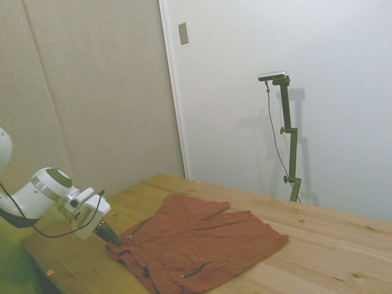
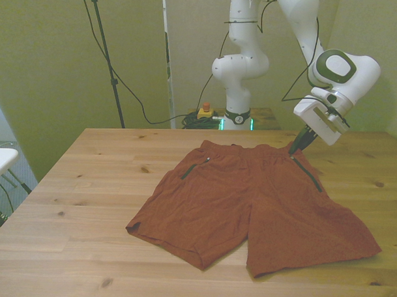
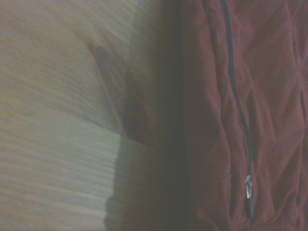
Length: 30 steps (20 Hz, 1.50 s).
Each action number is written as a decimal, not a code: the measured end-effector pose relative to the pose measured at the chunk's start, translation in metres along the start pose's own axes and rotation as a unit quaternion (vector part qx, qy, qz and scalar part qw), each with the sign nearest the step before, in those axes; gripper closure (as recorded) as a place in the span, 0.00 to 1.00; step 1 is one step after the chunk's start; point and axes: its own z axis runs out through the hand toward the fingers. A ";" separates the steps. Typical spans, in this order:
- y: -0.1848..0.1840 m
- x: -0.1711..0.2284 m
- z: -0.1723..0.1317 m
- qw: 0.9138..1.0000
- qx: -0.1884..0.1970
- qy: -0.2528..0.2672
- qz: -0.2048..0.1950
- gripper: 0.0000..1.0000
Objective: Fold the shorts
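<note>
Flat on the wooden table (image 2: 73, 183), shorts (image 2: 249, 202); gripper (image 2: 298, 147) apparently pinched on their waistband corner, beside the pocket zip (image 3: 238, 103).

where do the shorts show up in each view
Side view: shorts spread low in the middle, gripper at their near left corner.
Front view: shorts spread across the table's middle, waistband at the far side.
Wrist view: shorts fill one side, bare table the other.
Shared landmark: the dark pocket zip, also at and.
</note>
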 end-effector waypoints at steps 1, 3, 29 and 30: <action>0.002 -0.001 -0.001 1.000 0.001 0.001 -0.001 1.00; 0.004 0.001 -0.002 1.000 0.002 0.001 0.002 1.00; 0.181 0.200 0.032 0.952 0.080 -0.206 0.212 1.00; 0.193 0.208 0.034 0.948 0.086 -0.213 0.222 1.00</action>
